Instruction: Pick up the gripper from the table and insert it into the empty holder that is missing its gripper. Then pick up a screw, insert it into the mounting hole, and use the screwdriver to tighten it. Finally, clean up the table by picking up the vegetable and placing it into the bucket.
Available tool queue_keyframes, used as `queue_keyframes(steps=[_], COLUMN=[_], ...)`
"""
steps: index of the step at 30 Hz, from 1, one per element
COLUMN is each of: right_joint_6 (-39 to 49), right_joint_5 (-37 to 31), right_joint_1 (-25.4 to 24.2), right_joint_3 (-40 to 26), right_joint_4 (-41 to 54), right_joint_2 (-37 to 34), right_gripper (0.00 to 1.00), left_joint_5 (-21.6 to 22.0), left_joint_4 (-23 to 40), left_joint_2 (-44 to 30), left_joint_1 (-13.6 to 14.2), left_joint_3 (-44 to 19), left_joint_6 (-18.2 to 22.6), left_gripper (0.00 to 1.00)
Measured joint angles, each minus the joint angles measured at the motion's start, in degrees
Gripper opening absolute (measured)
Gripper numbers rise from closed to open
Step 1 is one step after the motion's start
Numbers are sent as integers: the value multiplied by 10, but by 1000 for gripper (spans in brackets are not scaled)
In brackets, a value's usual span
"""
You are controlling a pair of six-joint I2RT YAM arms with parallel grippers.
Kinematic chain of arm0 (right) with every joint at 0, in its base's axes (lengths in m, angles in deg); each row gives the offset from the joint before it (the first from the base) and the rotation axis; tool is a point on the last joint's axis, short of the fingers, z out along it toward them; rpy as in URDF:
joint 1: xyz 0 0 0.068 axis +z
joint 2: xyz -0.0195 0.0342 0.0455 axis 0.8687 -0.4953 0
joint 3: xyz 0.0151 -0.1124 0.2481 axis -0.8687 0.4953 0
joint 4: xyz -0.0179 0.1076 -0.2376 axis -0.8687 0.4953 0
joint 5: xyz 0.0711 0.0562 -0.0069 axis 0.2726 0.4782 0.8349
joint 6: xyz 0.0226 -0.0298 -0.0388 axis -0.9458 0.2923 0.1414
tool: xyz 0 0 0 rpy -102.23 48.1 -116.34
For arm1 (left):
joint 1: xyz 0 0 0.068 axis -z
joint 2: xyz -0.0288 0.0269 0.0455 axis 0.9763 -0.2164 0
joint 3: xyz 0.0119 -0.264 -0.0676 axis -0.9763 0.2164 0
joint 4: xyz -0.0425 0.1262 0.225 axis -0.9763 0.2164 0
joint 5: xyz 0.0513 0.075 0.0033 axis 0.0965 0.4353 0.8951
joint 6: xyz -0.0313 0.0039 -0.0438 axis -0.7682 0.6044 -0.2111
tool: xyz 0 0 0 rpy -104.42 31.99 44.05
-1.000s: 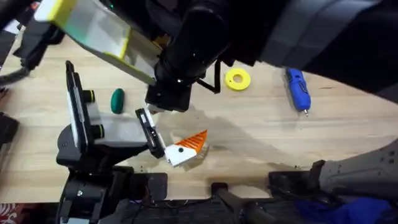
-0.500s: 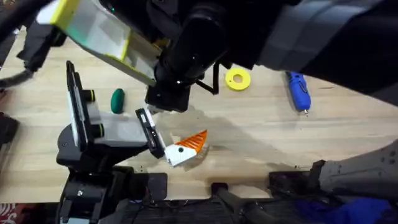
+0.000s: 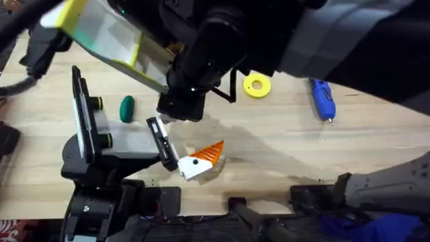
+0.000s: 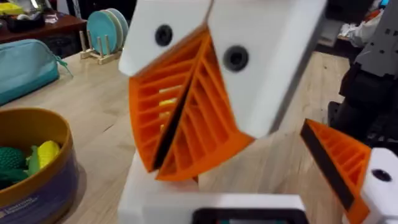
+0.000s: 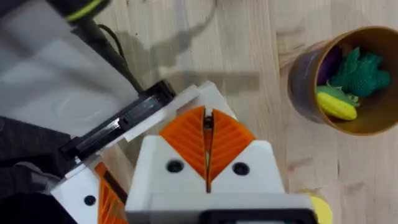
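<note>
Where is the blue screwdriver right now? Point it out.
In the overhead view the screwdriver lies on the table toward the far right, to the right of the flat yellow ring, with its metal tip pointing toward the near edge.

screwdriver (image 3: 321, 97): 1 | vegetable (image 3: 126, 108): 1 | yellow ring (image 3: 256, 85): 1 | bucket (image 5: 348, 81): 1 | toys in bucket: 3, one green (image 5: 360, 70), one yellow (image 5: 336, 104), one purple (image 5: 329, 62) | tabletop (image 3: 282, 141): 1
</note>
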Motion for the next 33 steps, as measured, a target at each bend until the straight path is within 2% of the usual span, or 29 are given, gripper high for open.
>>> queue_keyframes(steps=[3, 4, 7, 10, 11, 33], right_joint_6=[0, -2, 0, 2, 2, 2], right_joint_5=[0, 0, -4, -17, -18, -13], right_joint_1=[0, 0, 0, -9, -11, -18], right_joint_3=[0, 0, 0, 0, 0, 3], right_joint_4=[0, 0, 2, 3, 3, 4], right_joint_2=[0, 0, 1, 5, 7, 9], right_gripper=[7, 60, 527, 945, 984, 995], left_joint_5=[0, 0, 0, 0, 0, 0], left_joint_4=[0, 0, 0, 0, 0, 0], left_joint_2=[0, 0, 0, 0, 0, 0], left_joint_1=[0, 0, 0, 0, 0, 0], left_joint_3=[0, 0, 0, 0, 0, 0], left_joint_6=[0, 0, 0, 0, 0, 0], left_gripper=[986, 985, 987, 986, 986, 986])
